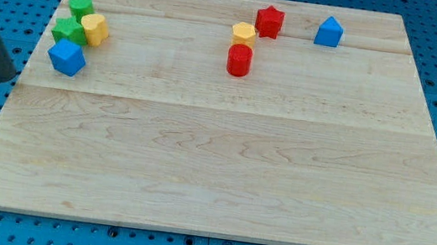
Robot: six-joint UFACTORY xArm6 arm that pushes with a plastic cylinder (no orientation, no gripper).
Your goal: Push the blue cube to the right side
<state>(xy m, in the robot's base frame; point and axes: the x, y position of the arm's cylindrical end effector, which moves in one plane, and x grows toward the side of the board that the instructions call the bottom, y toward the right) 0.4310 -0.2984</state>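
Wooden board (219,182): at the view's upper left, a blue cube (66,58) below a green star block (68,31), yellow block (95,28) and green cylinder (81,6); my tip (4,77) lies left of them.

- The rod enters from the frame's upper left corner and slants down toward the right.
- My tip (4,77) sits at the left edge of the frame, about mid-height.
- The rod is dark, with a paler fitting at its top.
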